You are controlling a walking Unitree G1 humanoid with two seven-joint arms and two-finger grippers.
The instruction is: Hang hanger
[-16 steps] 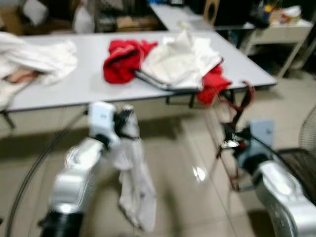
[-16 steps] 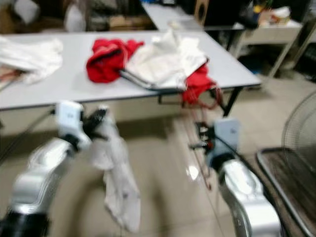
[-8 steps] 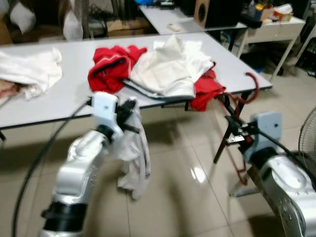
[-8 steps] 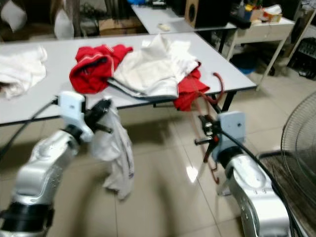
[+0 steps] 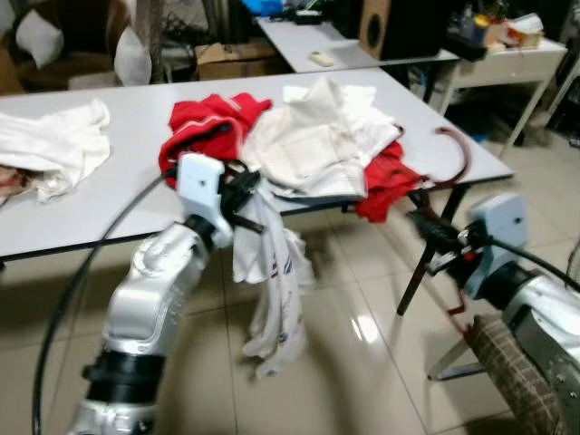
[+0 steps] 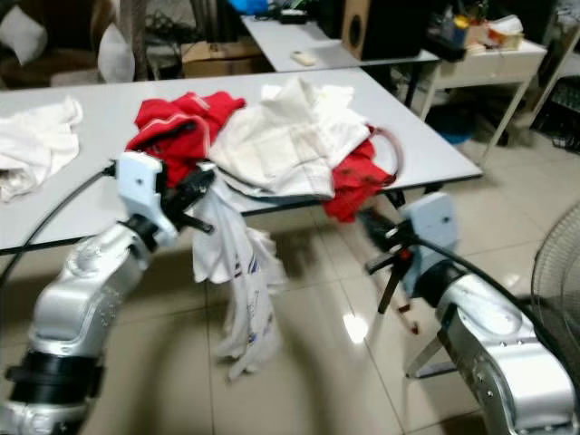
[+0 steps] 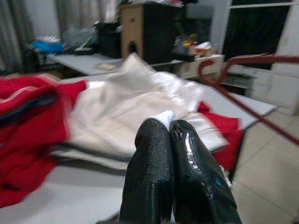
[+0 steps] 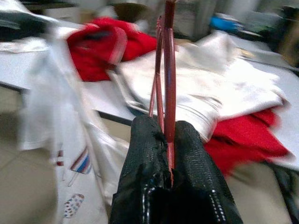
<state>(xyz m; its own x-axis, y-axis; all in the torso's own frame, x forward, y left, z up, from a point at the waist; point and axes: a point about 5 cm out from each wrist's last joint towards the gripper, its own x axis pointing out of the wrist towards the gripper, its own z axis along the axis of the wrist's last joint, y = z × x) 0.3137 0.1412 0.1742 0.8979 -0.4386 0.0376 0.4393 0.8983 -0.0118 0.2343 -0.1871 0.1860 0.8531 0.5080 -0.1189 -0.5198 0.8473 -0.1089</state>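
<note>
A red wire hanger [image 5: 459, 156] is pinched in my right gripper [image 5: 428, 234], which is shut on its upper part; the hook curves up over the table's near right corner. The right wrist view has the black fingers [image 8: 145, 154] closed on the hanger [image 8: 167, 70]. My left gripper [image 5: 248, 194] is shut on a white printed garment [image 5: 272, 290] that hangs down toward the floor in front of the table edge. Its fingers [image 7: 152, 158] press together on a bit of white cloth [image 7: 164, 115].
The long grey table [image 5: 109, 190] carries a red garment [image 5: 207, 122], a white garment [image 5: 317, 140] with more red cloth [image 5: 385, 177] over the edge, and white laundry [image 5: 54, 145] at far left. A second table [image 5: 299, 41] and a speaker [image 5: 390, 27] stand behind. A fan grille [image 6: 562, 272] is on the right.
The view has shifted and sharpened. My left gripper has risen close to the table edge with the white garment. The hanger has tilted, its hook now over the table corner.
</note>
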